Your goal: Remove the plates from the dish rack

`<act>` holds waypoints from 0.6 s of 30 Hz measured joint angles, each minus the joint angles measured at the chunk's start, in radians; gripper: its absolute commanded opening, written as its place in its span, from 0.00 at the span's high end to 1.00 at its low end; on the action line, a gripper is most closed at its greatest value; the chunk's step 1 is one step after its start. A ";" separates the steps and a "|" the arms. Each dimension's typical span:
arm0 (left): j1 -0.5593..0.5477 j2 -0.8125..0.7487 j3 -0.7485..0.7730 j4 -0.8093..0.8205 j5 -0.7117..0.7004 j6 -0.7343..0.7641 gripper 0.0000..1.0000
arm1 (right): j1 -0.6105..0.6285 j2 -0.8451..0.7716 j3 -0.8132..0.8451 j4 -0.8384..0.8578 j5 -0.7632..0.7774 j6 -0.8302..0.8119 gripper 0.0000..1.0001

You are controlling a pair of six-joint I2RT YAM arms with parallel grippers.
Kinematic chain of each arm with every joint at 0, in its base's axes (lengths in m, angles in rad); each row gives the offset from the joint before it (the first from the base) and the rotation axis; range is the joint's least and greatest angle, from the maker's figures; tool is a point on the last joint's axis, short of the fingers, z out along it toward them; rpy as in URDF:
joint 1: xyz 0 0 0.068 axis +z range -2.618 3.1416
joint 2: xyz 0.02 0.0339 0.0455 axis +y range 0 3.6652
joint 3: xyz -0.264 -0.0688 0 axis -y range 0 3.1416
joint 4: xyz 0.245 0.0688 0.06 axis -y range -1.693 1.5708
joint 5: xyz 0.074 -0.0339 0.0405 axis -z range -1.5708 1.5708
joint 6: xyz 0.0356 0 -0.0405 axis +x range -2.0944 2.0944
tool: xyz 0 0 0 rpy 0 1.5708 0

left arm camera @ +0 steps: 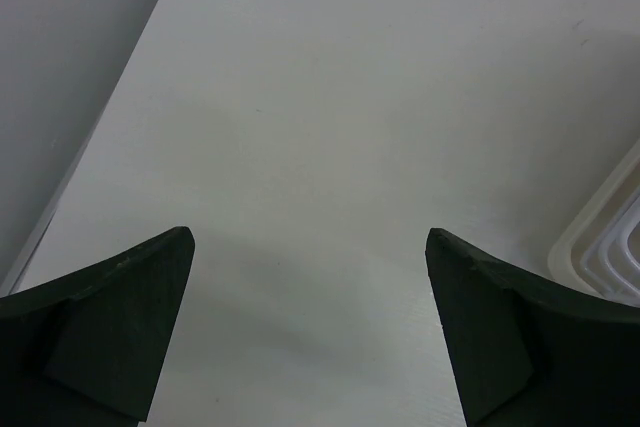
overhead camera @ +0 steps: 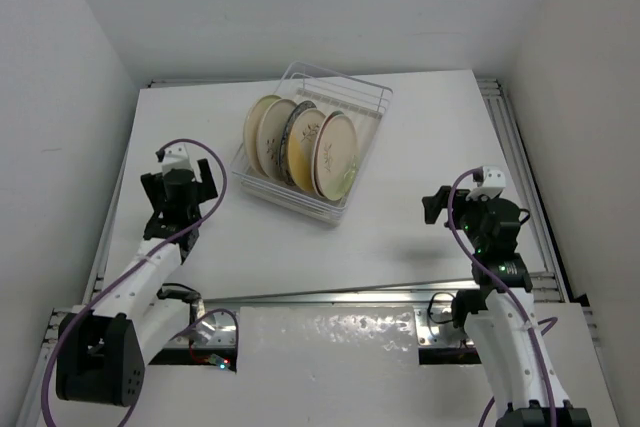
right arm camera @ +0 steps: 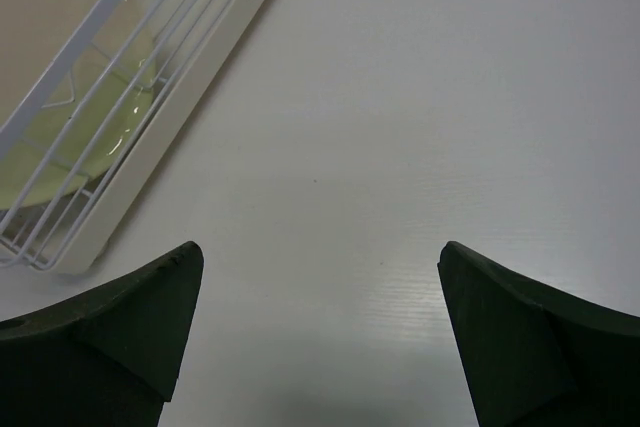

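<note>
Left gripper and right gripper gape empty; racked round cream ceramic plates look rigid, slick, breakable: pinch an upper rim.

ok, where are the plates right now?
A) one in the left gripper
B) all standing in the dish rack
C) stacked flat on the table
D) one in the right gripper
B: the plates stand on edge in the dish rack; left gripper and right gripper are both open and empty.
</note>
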 measured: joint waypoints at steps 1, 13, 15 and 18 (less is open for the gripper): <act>0.000 -0.001 0.000 -0.001 0.000 -0.002 0.00 | 0.000 0.000 0.000 0.000 -0.003 0.000 0.01; 0.005 0.136 0.111 -0.119 -0.283 0.203 0.00 | 0.000 0.082 0.106 0.000 -0.035 -0.005 0.01; 0.017 0.232 0.264 -0.258 -0.273 0.201 0.00 | 0.000 0.119 0.164 0.010 -0.058 -0.010 0.01; 0.022 0.355 0.595 -0.486 -0.089 0.211 0.10 | 0.000 0.182 0.229 0.054 -0.114 -0.011 0.01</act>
